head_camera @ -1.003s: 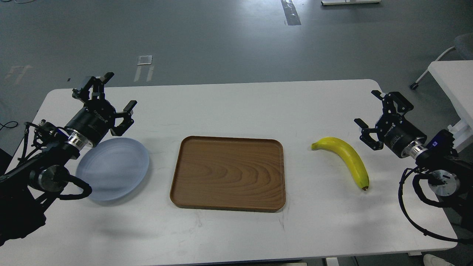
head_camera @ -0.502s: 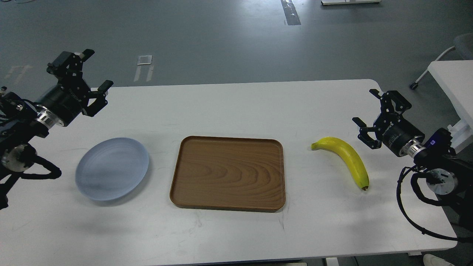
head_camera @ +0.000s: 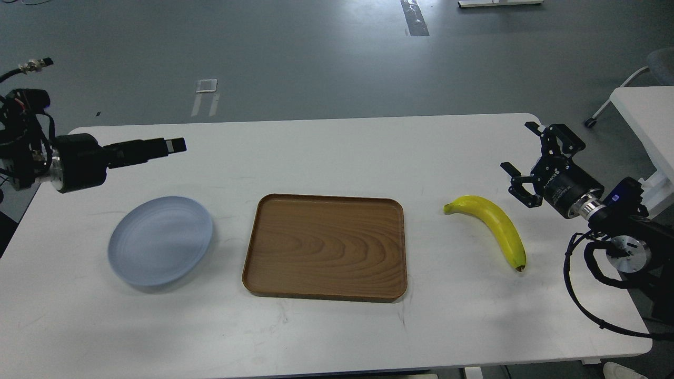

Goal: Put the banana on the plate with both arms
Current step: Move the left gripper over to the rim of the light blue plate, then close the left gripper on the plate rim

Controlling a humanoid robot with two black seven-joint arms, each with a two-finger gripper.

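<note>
The yellow banana [head_camera: 497,221] lies on the white table at the right, its dark tip toward the front. The pale blue plate [head_camera: 160,240] lies empty at the left. My right gripper [head_camera: 517,147] is open and empty, a little to the right of and behind the banana's stem end, apart from it. My left gripper [head_camera: 176,144] points right, raised behind the plate. I see it edge-on as one dark bar, so its fingers cannot be told apart. It holds nothing that I can see.
A brown wood-grain tray [head_camera: 325,246] lies empty in the middle of the table [head_camera: 337,152], between plate and banana. A second white table [head_camera: 645,113] stands off to the far right.
My left arm has drawn back and up, off the plate, and its wrist has turned so the gripper points right. My right gripper has shifted slightly back. Banana, plate and tray have not moved.
</note>
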